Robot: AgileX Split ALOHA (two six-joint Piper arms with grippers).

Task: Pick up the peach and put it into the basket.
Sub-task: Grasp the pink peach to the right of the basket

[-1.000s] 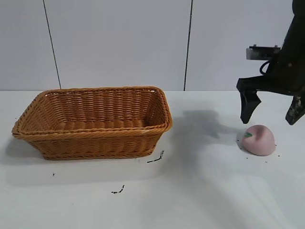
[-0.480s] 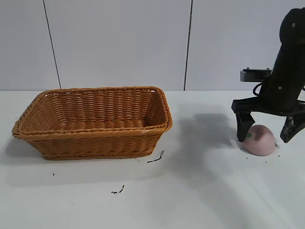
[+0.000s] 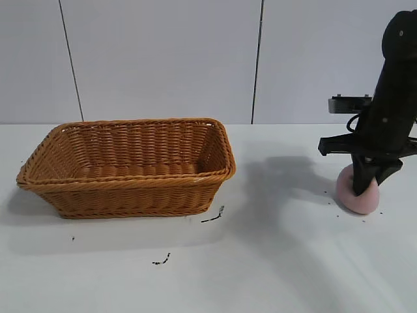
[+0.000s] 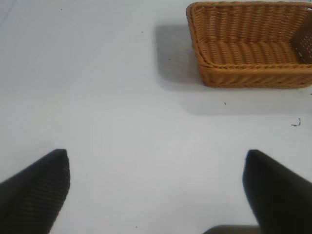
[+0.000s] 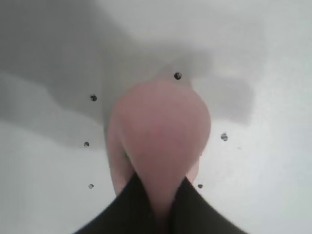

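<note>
ok so the right gripper [image 3: 365, 186] is down on the peach [image 3: 358, 197] at the table's [image 3: 273, 261] right side, fingers [image 5: 127, 209] pinched in tight on it, squishing it. Peach sits on the table, well apart from the basket [image 3: 127, 166] over on the left. Left gripper [image 4: 156, 190] hangs spread wide above bare table, holding nothing

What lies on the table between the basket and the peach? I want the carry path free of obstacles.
The exterior view shows only bare white table between the basket and the peach, which the right gripper has closed on.
</note>
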